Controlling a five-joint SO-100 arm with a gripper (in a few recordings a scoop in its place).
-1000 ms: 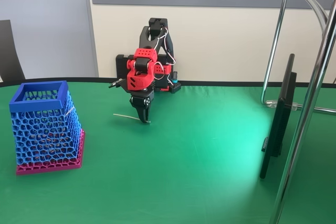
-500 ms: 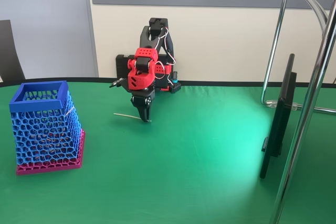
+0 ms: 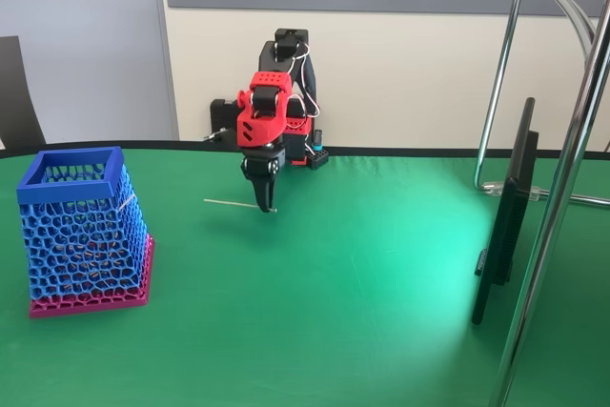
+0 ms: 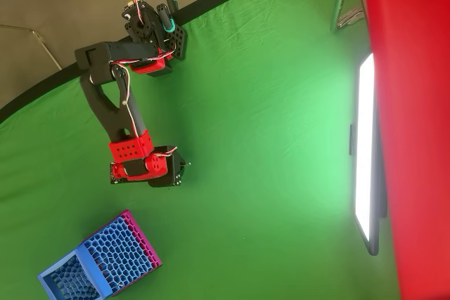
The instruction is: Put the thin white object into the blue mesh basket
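Note:
The thin white object (image 3: 232,203) is a slender pale strand held level above the green cloth. One end sits between the fingers of my red and black gripper (image 3: 264,205), which is shut on it; the rest sticks out to the left in the fixed view. The blue mesh basket (image 3: 80,228) stands at the table's left on its magenta base, open rim up, well left of the gripper. From overhead the basket (image 4: 98,266) lies at the lower left and the gripper (image 4: 169,171) points down, hiding the strand.
A flat dark monitor (image 3: 506,209) stands on edge at the right, and chrome stand tubes (image 3: 559,197) rise beside it. The arm's base (image 3: 286,145) is clamped at the table's far edge. Green cloth (image 3: 334,312) stretches between gripper and basket.
The gripper has risen off the cloth with the strand in it. The strand now hangs level in the air instead of resting on the table. The basket has not moved.

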